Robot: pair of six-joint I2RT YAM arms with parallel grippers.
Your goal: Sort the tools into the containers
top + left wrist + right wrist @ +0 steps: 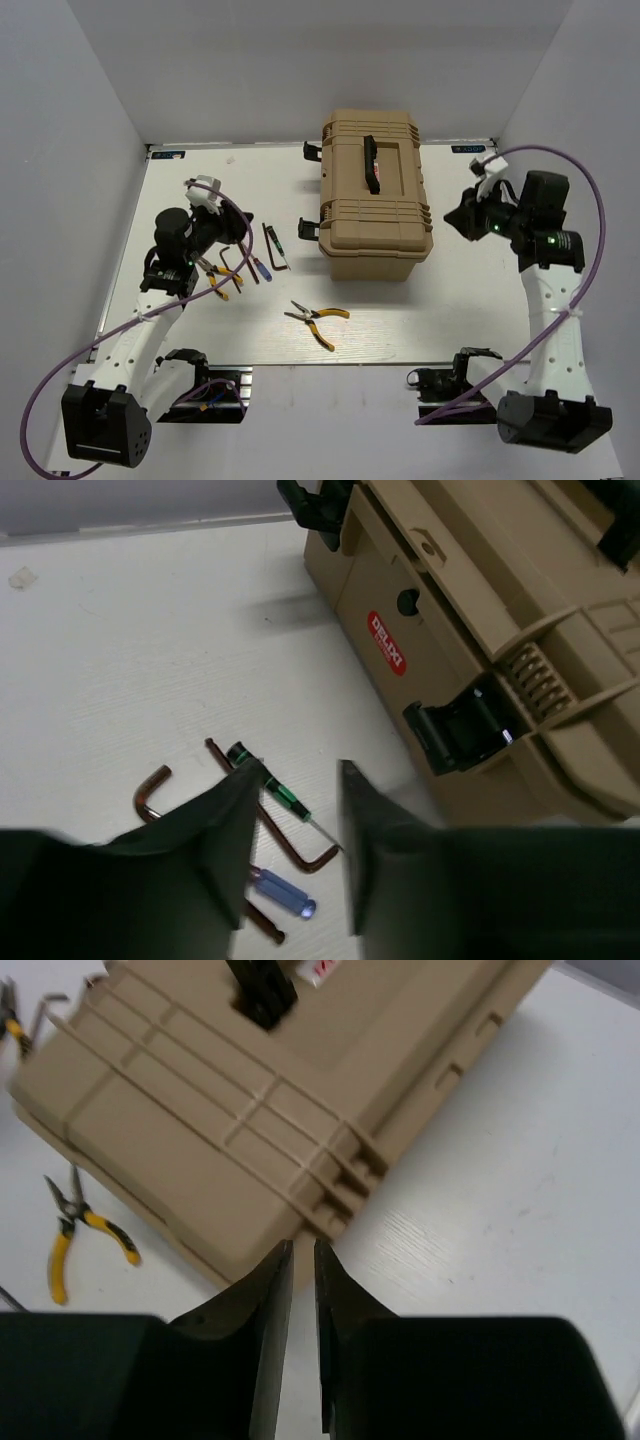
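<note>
This is a robotics lab, set up as a closed test cell. A white table (420, 320) is boxed in on three sides by plain white panels (250, 70), like a recording booth. The left arm (150, 335) and the right arm (555, 310), both white and black, are fixed at the table's near edge on black mounts (185, 357), with purple cables (598, 200) looping from them. A tan toolbox (375, 215), yellow-handled pliers (318, 322) and hex keys (290, 848) are laid out on the bare tabletop.
</note>
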